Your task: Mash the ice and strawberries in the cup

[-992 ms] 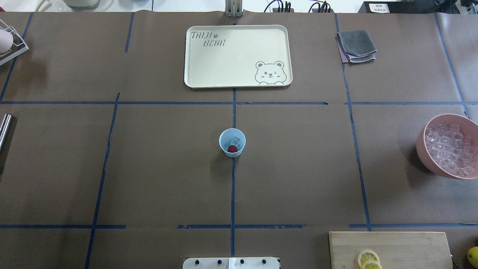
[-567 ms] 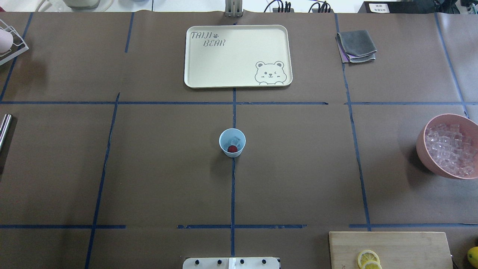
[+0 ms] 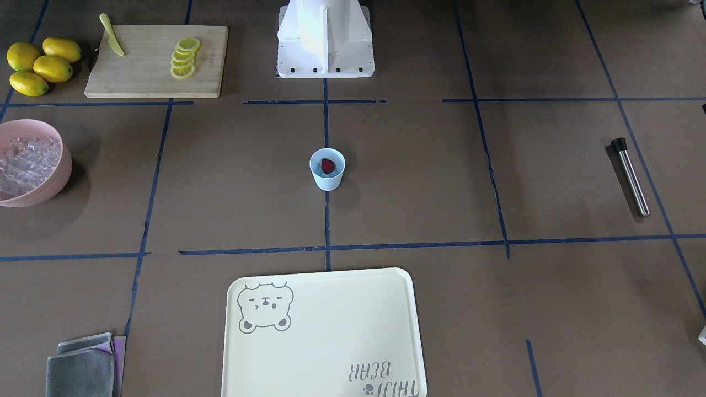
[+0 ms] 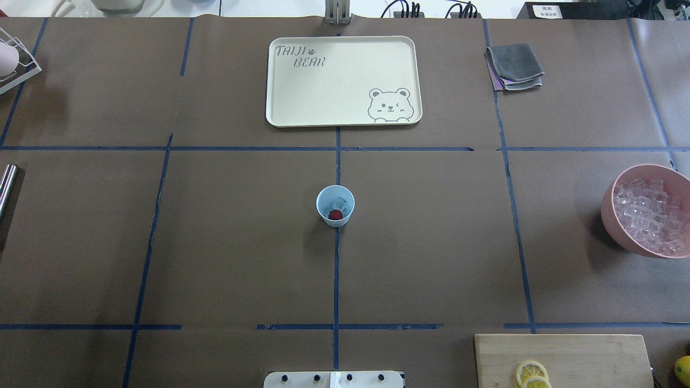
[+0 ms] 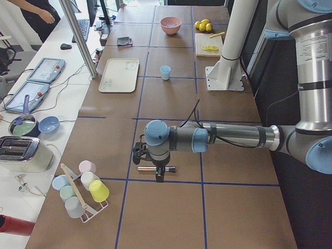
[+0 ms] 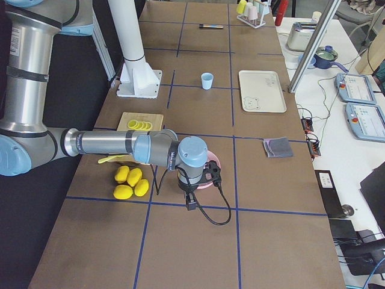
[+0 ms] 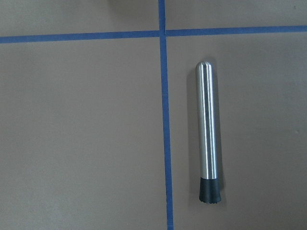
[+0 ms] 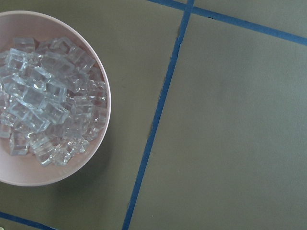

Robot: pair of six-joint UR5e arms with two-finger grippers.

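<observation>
Cup (image 4: 335, 205) holds strawberry (image 4: 335, 214), ice (image 4: 340, 202). Left pincer (image 5: 159, 176), right pincer (image 6: 191, 203) hang from level arms, opening untellable.

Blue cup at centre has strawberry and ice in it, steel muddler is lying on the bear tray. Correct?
Not quite. The muddler isn't on the tray; it lies flat on the brown table cover, far off on the robot's left, as the exterior front-facing view shows. The cup at centre does hold the strawberry and ice.

Left tool (image 5: 159, 177), right tool (image 6: 191, 205) hang pointing down.
</observation>
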